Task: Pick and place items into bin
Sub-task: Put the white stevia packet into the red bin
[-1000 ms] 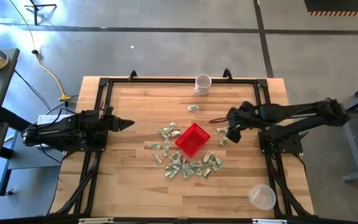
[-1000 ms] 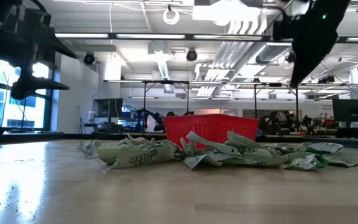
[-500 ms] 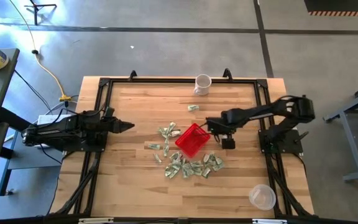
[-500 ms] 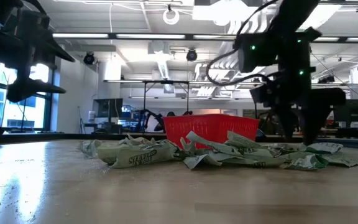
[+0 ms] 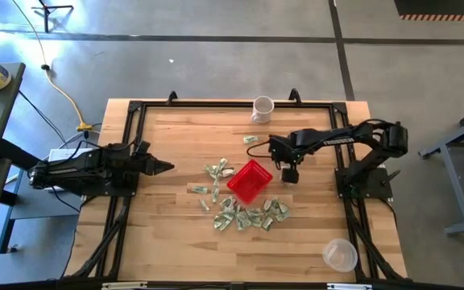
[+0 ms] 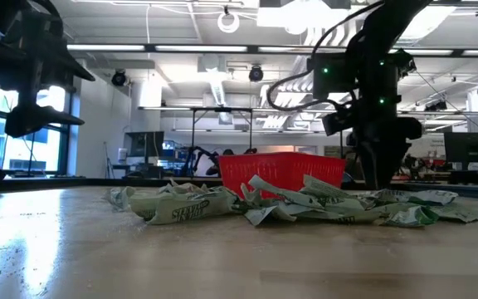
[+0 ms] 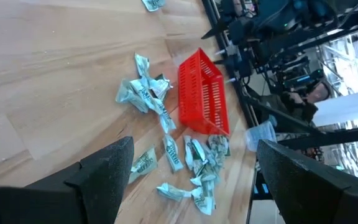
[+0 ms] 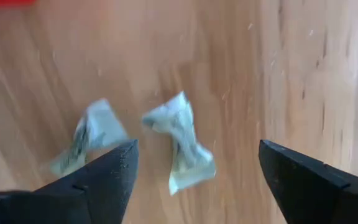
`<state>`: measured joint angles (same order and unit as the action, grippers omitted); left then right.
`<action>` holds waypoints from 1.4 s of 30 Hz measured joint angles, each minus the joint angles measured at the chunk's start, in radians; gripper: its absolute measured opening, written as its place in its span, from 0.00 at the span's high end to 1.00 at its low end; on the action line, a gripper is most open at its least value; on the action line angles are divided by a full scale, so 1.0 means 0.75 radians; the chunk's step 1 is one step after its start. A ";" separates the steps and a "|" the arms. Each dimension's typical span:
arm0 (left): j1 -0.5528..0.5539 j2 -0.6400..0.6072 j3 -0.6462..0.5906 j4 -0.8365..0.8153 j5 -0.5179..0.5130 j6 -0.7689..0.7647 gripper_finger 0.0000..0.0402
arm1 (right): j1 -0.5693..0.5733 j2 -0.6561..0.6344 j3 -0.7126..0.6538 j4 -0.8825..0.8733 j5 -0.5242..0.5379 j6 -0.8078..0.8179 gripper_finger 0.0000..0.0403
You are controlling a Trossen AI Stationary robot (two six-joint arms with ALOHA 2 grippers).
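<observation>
The red bin point(image 5: 250, 180) stands on the wooden table, also seen in the low view as the bin point(image 6: 281, 171). Crumpled green-and-white paper items lie around it: a cluster point(image 5: 250, 215) on its near side, several point(image 5: 217, 171) to its left, one point(image 5: 250, 139) farther back. My right gripper point(image 5: 289, 172) points down just right of the bin, open, low over two items point(image 8: 182, 140) point(image 8: 89, 138) lying on the wood; its fingers touch neither. My left gripper point(image 5: 164, 167) waits open at the table's left, aimed at the bin point(image 7: 204, 93).
A white mug point(image 5: 263, 109) stands near the far edge and a clear plastic cup point(image 5: 339, 254) near the front right corner. A black frame point(image 5: 135, 109) runs around the tabletop. Bare wood lies at the near left and far right.
My right gripper has come down from high over the table and a little toward the bin, tipping until it points straight down; it now hangs low over the items right of the bin. The items and the bin have stayed where they were.
</observation>
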<state>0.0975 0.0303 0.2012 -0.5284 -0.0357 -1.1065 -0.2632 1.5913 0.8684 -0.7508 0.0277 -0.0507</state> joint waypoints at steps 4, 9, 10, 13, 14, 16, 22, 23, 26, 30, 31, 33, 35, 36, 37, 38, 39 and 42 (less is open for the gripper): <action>0.000 -0.001 0.000 -0.024 0.000 0.001 0.07 | -0.010 0.000 0.000 0.006 0.001 -0.052 0.35; 0.000 -0.001 0.000 -0.052 0.000 0.002 0.07 | 0.018 0.002 0.000 0.011 -0.015 -0.125 0.48; 0.001 -0.001 0.000 -0.056 0.000 0.002 0.07 | 0.025 0.003 0.000 0.021 0.001 -0.136 0.49; 0.001 -0.001 0.000 -0.068 -0.001 0.002 0.07 | 0.045 0.028 0.000 0.046 0.034 -0.152 0.50; 0.000 0.000 0.000 -0.068 -0.001 0.002 0.07 | 0.050 0.044 0.000 0.047 0.034 -0.157 0.50; 0.000 0.000 0.000 -0.068 -0.001 0.002 0.07 | 0.057 0.082 0.000 0.042 0.030 -0.161 0.49; 0.000 0.000 0.000 -0.068 -0.001 0.002 0.07 | 0.065 0.154 0.008 -0.012 0.028 -0.067 0.51; 0.000 0.000 0.000 -0.068 -0.001 0.002 0.07 | 0.066 0.154 0.007 -0.024 0.035 -0.046 0.52; 0.000 0.000 0.000 -0.068 -0.001 0.002 0.07 | 0.067 0.133 0.006 -0.050 0.052 0.000 0.61; 0.000 0.000 0.000 -0.068 -0.001 0.006 0.07 | 0.064 0.101 -0.001 -0.085 0.099 0.064 0.83; 0.000 0.000 0.000 -0.068 -0.002 0.010 0.07 | 0.060 0.096 -0.001 -0.085 0.096 0.098 0.89; 0.000 0.000 0.000 -0.068 -0.002 0.014 0.07 | 0.056 0.098 0.022 -0.107 0.077 0.189 0.97; 0.000 0.000 0.000 -0.068 -0.002 0.015 0.07 | 0.060 0.099 0.087 -0.115 0.049 0.287 0.96; 0.001 0.000 0.000 -0.068 -0.002 0.015 0.07 | 0.068 0.098 0.136 -0.091 0.026 0.331 0.95; 0.001 0.000 0.000 -0.068 -0.004 0.015 0.07 | 0.081 0.097 0.193 -0.066 0.014 0.364 0.94; 0.000 0.000 0.000 -0.068 -0.012 0.015 0.07 | 0.096 0.097 0.257 -0.052 0.003 0.379 0.94; 0.000 0.000 0.000 -0.068 -0.021 0.015 0.07 | 0.113 0.097 0.323 -0.044 0.000 0.381 0.95; 0.000 -0.001 0.000 -0.068 -0.052 0.015 0.07 | 0.164 0.094 0.513 0.055 0.029 0.328 0.99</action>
<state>0.0975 0.0299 0.2012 -0.5790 -0.0745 -1.0954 -0.1405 1.6622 1.2530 -0.7092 0.0496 0.1956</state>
